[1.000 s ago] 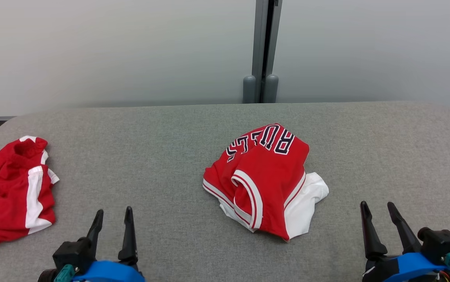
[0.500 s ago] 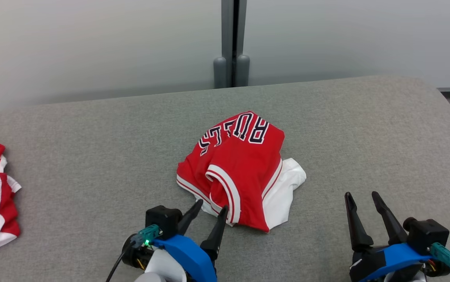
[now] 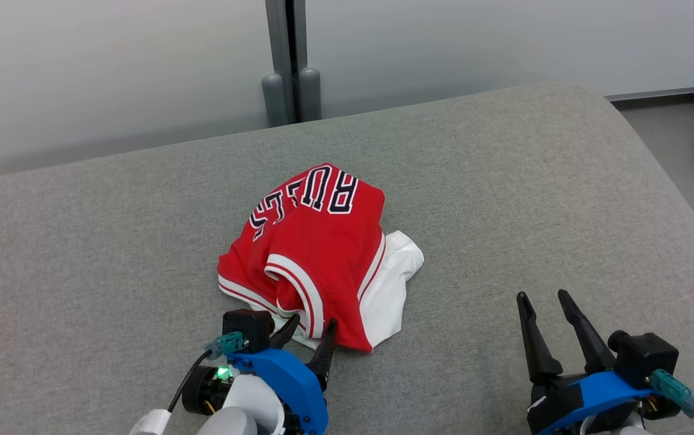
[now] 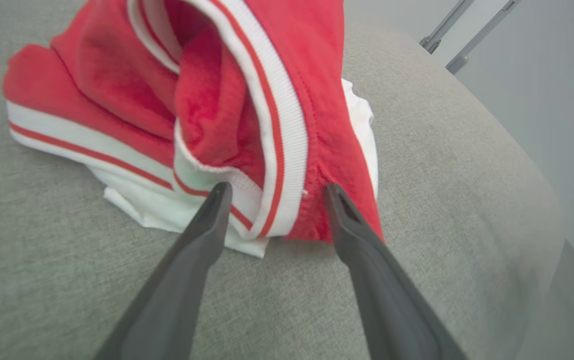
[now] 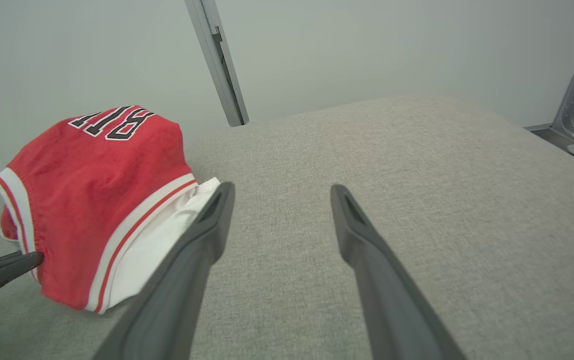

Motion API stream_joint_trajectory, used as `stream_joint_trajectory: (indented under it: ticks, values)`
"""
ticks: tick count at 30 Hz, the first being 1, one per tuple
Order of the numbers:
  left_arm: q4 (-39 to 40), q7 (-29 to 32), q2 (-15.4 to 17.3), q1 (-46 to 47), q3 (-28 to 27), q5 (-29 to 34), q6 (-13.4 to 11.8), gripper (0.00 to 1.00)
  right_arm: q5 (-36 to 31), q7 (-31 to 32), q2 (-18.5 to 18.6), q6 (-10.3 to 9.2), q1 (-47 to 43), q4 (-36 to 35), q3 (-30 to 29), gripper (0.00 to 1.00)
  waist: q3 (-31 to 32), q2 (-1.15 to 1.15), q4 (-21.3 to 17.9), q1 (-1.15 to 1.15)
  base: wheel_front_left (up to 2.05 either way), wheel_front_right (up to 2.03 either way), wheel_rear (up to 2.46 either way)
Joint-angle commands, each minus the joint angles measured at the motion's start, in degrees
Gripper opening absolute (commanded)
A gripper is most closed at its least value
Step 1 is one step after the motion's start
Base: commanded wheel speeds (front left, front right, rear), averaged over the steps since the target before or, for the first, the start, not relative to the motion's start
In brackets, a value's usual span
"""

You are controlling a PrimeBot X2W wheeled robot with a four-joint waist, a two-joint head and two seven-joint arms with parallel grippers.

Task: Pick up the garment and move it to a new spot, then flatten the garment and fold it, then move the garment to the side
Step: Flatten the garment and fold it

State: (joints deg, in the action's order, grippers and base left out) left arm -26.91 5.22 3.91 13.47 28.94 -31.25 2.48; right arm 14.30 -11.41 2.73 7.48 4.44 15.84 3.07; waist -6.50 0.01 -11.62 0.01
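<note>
Straddles near hem of crumpled red-and-white garment [image 3: 316, 254] at lower centre with left gripper [image 3: 313, 321] spread wide, perhaps touching cloth. Holds right gripper [image 3: 542, 293] spread, lower right, well apart.

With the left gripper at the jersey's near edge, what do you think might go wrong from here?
The open left gripper straddles the striped trim of the jersey, where layers bunch; closing may catch only one layer. Its fingertips sit low by the grey upholstery and might snag it. The right gripper is open and apart, so a one-handed lift may leave the jersey bunched.
</note>
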Motion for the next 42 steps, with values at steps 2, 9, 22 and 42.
stream_joint_trajectory:
  ticks: [2, 9, 22, 42]
  values:
    - [-0.32, 0.05, -0.07, 1.57, -0.16, -0.82, -0.17, 1.00, 0.52, -0.45, 0.28, 0.03, 0.61, 0.24, -0.05, 1.00, 0.01, -0.01, -0.50, -0.01, 0.00, 0.00, 0.00]
    - [0.62, -1.16, -0.46, 3.40, 1.94, -2.49, 2.67, 0.00, 0.54, -0.70, 0.29, 0.03, 0.80, 0.60, -0.09, 1.00, 0.10, -0.01, -0.91, -0.01, 0.00, 0.00, 0.00]
    - [2.11, -0.66, -0.88, 18.32, 2.18, -5.81, 4.42, 0.00, 2.00, -1.52, 0.29, 0.03, 2.10, 1.38, 0.19, 1.00, -1.07, -0.01, -1.34, -0.01, 0.00, 0.00, 0.00]
    - [17.07, 7.43, 12.83, 49.12, 6.62, -30.81, 5.19, 0.00, 6.45, -3.74, 0.29, 0.03, 5.23, 4.80, 2.45, 1.00, -5.37, -0.01, -6.79, -0.01, 0.00, 0.00, 0.00]
